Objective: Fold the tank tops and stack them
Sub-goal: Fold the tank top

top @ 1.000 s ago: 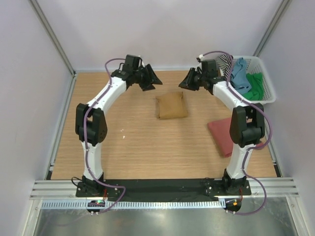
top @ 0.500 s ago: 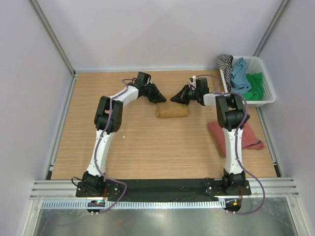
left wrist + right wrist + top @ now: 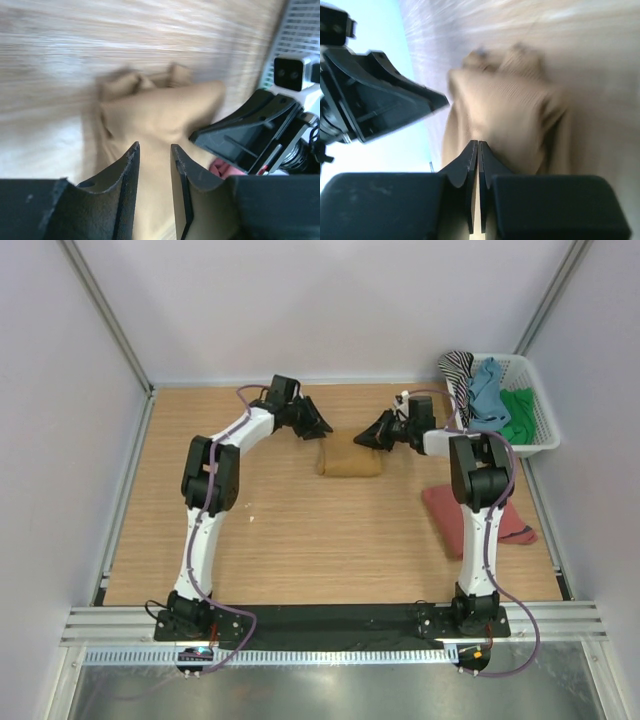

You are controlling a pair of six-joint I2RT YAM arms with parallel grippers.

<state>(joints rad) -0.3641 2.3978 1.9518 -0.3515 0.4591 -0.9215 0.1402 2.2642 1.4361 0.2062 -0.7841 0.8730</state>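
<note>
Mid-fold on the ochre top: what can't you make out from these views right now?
- Top view: the right arm covers the middle of the red tank top, so its fold is hidden.
- Left wrist view: blurred; whether the left gripper pinches the ochre tank top is unclear.
- Right wrist view: blurred; the right gripper is shut, but cloth between its fingers cannot be seen.
- Top view: garments in the basket overlap; count unclear.
</note>
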